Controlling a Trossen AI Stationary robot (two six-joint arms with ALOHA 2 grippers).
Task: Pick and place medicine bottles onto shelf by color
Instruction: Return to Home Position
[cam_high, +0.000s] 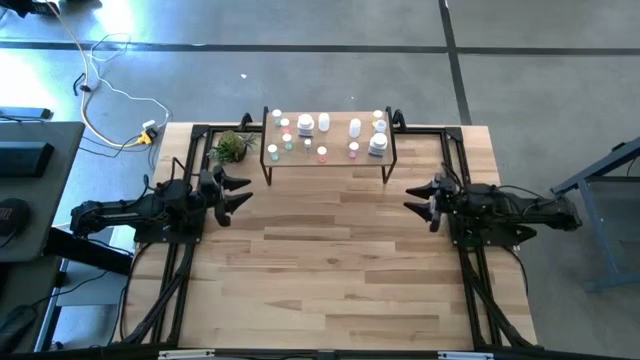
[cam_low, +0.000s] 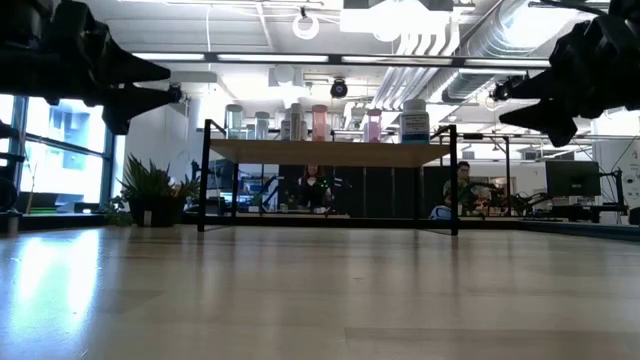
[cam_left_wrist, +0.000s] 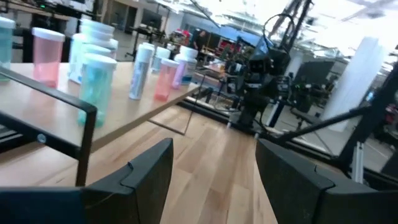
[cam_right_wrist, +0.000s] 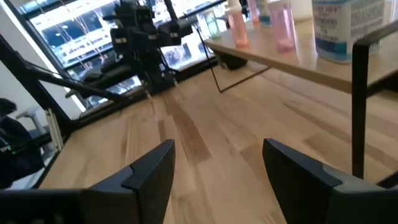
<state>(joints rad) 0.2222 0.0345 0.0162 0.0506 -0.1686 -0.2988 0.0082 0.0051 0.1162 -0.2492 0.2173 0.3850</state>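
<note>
Currently: medicine bottles (cam_high: 305, 123) all on the shelf (cam_high: 338, 147); both arms parked and empty.
Bottles stand upright across the shelf at the table's far edge, with none visible on the tabletop (cam_high: 330, 260), so sorting looks finished; the colour grouping is too small to confirm. Left gripper (cam_high: 240, 191) at the left and right gripper (cam_high: 412, 198) at the right hang nearer than the shelf, fingers spread on nothing, seemingly a resting pose. Potted plant (cam_high: 232, 147) stands just left of the shelf.

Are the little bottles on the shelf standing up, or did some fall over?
Standing up. In the low view the medicine bottles stand straight on the shelf; none lies flat.
</note>
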